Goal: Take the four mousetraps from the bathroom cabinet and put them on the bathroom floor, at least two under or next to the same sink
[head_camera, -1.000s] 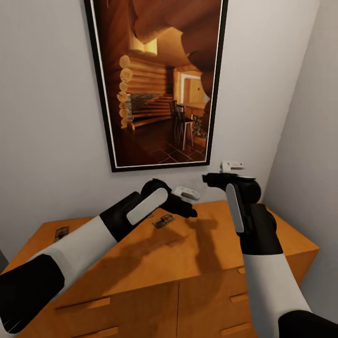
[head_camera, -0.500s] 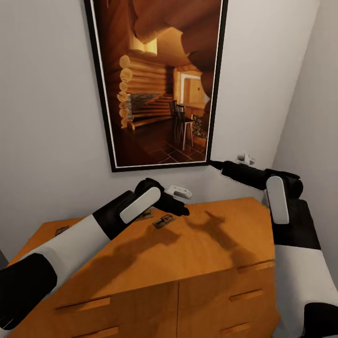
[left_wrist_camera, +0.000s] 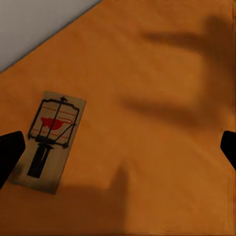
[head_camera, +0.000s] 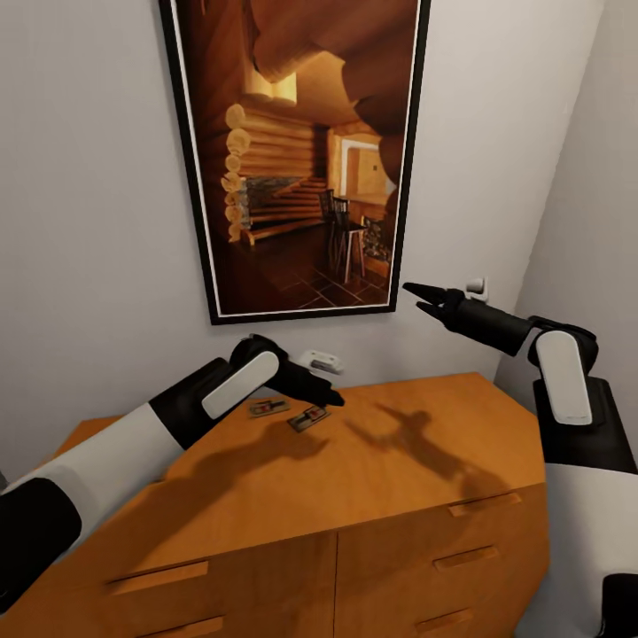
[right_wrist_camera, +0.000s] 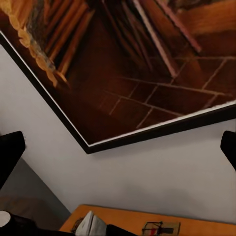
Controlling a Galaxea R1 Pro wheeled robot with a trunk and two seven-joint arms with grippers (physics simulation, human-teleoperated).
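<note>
On the cabinet (head_camera: 354, 461), a flat orange-brown wooden tabletop, two mousetraps lie side by side near the wall: one (head_camera: 308, 418) just below the left claw (head_camera: 330, 396), the other (head_camera: 267, 408) beside the forearm. Each is a small pale board with dark wire and red print. The left claw's tips are spread wide over the near trap. The right claw (head_camera: 422, 299), spread, hangs high by the dark-framed picture (head_camera: 292, 151).
</note>
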